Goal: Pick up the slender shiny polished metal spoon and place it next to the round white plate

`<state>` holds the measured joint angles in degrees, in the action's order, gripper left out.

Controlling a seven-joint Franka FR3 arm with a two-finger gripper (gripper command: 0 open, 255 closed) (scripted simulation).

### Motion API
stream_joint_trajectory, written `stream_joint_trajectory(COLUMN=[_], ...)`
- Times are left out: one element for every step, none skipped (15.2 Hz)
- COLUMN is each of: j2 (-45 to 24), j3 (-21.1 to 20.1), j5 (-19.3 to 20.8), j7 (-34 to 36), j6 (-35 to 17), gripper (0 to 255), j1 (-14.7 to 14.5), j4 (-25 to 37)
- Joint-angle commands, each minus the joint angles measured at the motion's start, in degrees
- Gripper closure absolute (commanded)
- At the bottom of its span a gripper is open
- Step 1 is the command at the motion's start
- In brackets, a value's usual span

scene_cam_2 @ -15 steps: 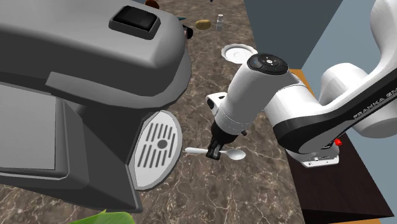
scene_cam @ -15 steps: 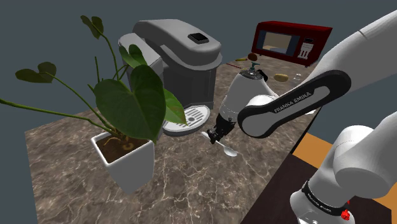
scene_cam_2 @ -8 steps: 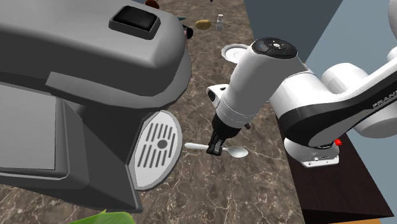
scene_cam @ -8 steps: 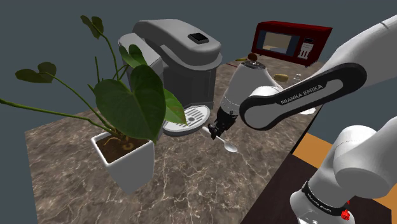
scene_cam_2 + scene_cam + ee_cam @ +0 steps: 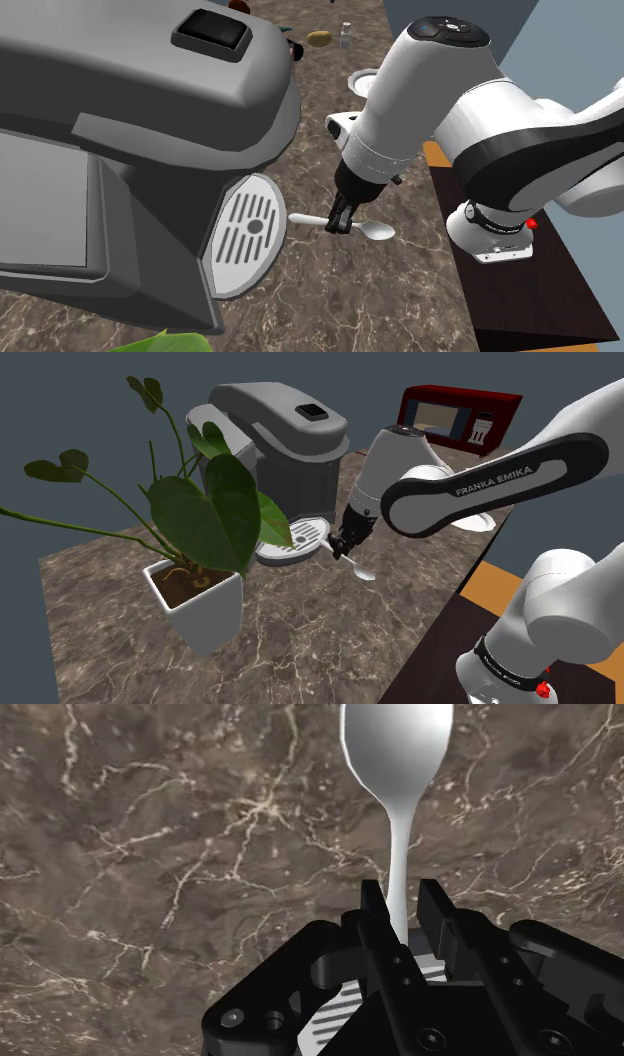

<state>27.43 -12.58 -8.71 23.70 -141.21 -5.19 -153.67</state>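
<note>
Light is spread evenly and softly over the scene. The marbled bench (image 5: 330, 632) is rendered rather dim, while the white arm (image 5: 560, 592) is shaded gently. The spoon (image 5: 396, 744) is shown bright in its bowl, greying toward the rim. Faint highlights are picked out on the black gripper (image 5: 402, 894). Everything is kept sharp.

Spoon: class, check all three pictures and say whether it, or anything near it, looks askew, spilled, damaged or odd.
Nothing stands out. The spoon is whole, clasped by its handle in the gripper, its bowl pointing away from the hand, over the marbled counter. No spill or breakage shows near it.
</note>
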Motion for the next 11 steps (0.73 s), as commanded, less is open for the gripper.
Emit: stream_joint_trajectory(j2=[1.0, 1.2, 2.8, 4.3, 5.8, 7.3, 8.7, 10.1, 11.5, 12.8, 14.0], j3=[0.2, 0.3, 1.5, 2.8, 4.0, 5.3, 6.6, 7.9, 9.2, 10.6, 11.9], j5=[0.1, 0.1, 0.1, 0.2, 0.3, 0.6, 0.9, 1.3, 1.8, 2.3, 2.9], j7=[0.0, 0.0, -1.5, -3.0, -4.5, -6.0, -7.4, -8.9, -10.4, -11.9, -13.4], j6=[2.1, 2.5, 2.9, 3.3, 3.7, 4.2, 4.7, 5.3, 5.8, 6.4, 7.0], gripper=[255, 255, 255, 255, 255, 255, 255, 255, 255, 255, 255], j1=[0.0, 0.1, 0.3, 0.6, 1.0, 1.4, 1.9, 2.5, 3.1, 3.8, 4.6], j4=[1.0, 1.3, 0.0, -1.2, -2.4, -3.5, -4.5, -5.5, -6.4, -7.2, -7.9])
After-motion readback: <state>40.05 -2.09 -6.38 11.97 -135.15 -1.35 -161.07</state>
